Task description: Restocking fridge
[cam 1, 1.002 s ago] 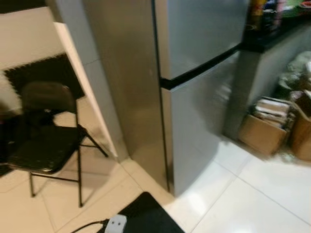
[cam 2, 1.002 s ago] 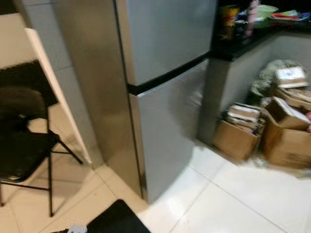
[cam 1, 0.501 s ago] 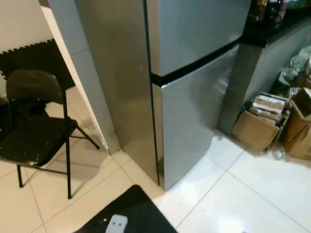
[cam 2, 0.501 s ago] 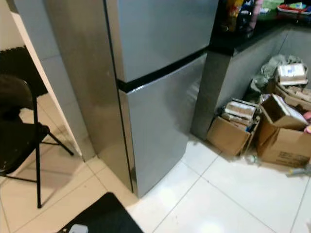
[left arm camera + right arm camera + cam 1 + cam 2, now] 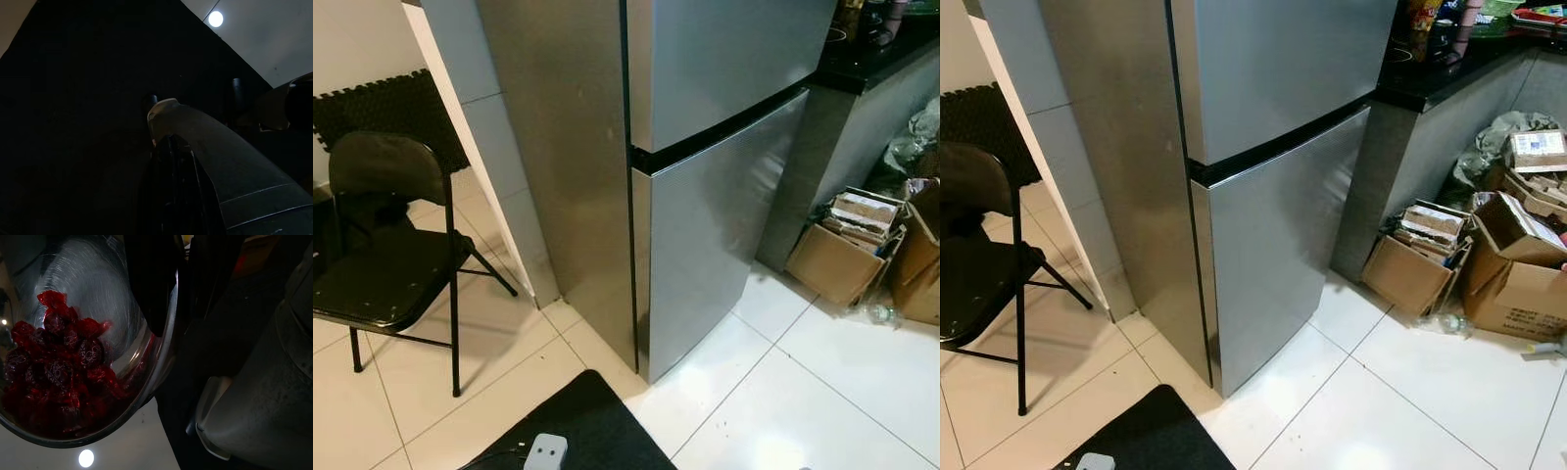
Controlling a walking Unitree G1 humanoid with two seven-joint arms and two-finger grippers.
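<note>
Right wrist view: a metal bowl (image 5: 98,357) of red wrapped sweets (image 5: 54,367) seems pinched at its rim by the right gripper's fingers (image 5: 151,284). Fridge (image 5: 705,176) is closed; left fingers can't be told. Door-opening is called for next.

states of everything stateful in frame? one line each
fridge: upright, both doors shut
chair: unfolded, seat bare
bowl: pinched at its rim by the right gripper, red wrapped sweets inside
boxes: open, flaps up, stuffed
mat: flat on the floor
left gripper: too dark to tell
</note>
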